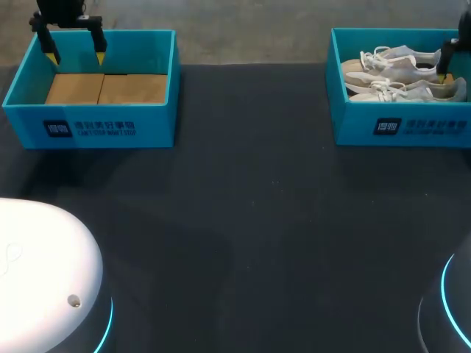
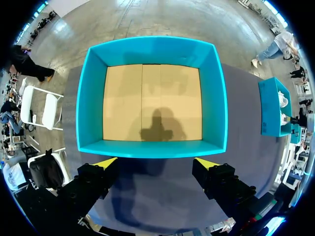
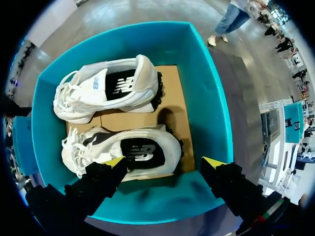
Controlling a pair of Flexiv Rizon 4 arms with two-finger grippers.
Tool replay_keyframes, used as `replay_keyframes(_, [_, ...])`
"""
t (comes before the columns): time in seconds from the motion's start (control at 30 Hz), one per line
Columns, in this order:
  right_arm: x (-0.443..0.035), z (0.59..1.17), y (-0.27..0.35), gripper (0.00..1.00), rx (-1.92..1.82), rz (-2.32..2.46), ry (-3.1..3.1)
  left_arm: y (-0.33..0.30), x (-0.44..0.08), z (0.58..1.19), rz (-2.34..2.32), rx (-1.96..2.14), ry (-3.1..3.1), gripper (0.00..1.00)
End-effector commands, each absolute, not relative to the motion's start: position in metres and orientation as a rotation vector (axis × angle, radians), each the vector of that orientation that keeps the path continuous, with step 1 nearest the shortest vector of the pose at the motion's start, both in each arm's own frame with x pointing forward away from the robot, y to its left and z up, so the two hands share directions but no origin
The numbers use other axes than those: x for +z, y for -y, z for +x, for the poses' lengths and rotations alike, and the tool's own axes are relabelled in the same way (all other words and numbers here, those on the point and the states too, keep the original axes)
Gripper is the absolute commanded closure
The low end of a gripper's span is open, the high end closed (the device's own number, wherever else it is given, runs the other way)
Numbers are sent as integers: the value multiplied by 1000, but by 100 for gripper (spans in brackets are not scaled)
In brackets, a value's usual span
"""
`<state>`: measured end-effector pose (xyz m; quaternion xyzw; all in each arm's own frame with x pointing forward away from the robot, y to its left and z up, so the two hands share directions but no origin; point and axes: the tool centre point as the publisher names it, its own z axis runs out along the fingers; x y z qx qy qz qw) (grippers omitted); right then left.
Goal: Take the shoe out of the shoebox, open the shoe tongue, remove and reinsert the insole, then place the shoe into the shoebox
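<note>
The right shoebox [image 1: 401, 126] stands at the far right side of the dark table [image 1: 250, 220]. Two white shoes lie in it side by side on the cardboard bottom, with the toes to the same side: the nearer shoe [image 3: 133, 150] and just beside it the farther shoe [image 3: 106, 86]. The right gripper [image 3: 165, 161] hangs over this box with its fingers spread wide, and it grips nothing. One yellow tip is over the heel half of the nearer shoe, the other tip is over the inner wall of the box. Whether the first tip touches the shoe, the views do not show. The left shoebox [image 1: 103, 129] stands at the far left side, well apart from the other box, with its cardboard bottom in view. The left gripper [image 1: 73, 48] hangs high over the near part of this box, its fingers also spread wide and holding nothing
</note>
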<state>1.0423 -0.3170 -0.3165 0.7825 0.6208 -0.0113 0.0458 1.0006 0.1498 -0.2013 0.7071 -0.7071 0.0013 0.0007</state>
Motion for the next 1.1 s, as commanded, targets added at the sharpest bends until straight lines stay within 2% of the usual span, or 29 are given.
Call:
replay_keyframes(0.03, [-328,1049,322,0,-45,2404,-1902,-150,-201,1000,2220,2,2221,0])
replay_keyframes(0.1, [-334,1050,326,2,-58,2410,-1907,-150,-201,1000,2220,2,2221,0])
replay_keyframes(0.17, [-339,1049,328,11,-66,2412,-1914,-150,-201,1000,2220,2,2221,0])
replay_keyframes(0.2, [-341,1048,329,31,-68,2414,-1915,-150,-201,1000,2220,2,2221,0])
replay_keyframes(0.23, [-343,1048,330,45,-72,2416,-1916,-150,-201,1000,2220,2,2221,0])
replay_keyframes(0.3, [-345,1047,332,45,-74,2421,-1917,-150,-201,1000,2220,2,2221,0])
replay_keyframes(0.37, [-347,1047,333,39,-72,2425,-1918,-150,-201,1000,2220,2,2221,0])
replay_keyframes(0.47, [-351,1049,333,37,-74,2425,-1925,-150,-201,1000,2220,2,2221,0])
replay_keyframes(0.67, [-361,1049,333,38,-99,2415,-1945,-150,-201,1000,2220,2,2221,0])
replay_keyframes(0.87, [-368,1049,334,42,-125,2415,-1952,-150,-201,1000,2220,2,2221,0])
replay_keyframes(0.97, [-372,1050,334,50,-146,2411,-1956,-150,-201,1000,2220,2,2221,0])
replay_keyframes(1.1, [-377,1051,333,53,-178,2401,-1959,-150,-201,1000,2220,2,2221,0])
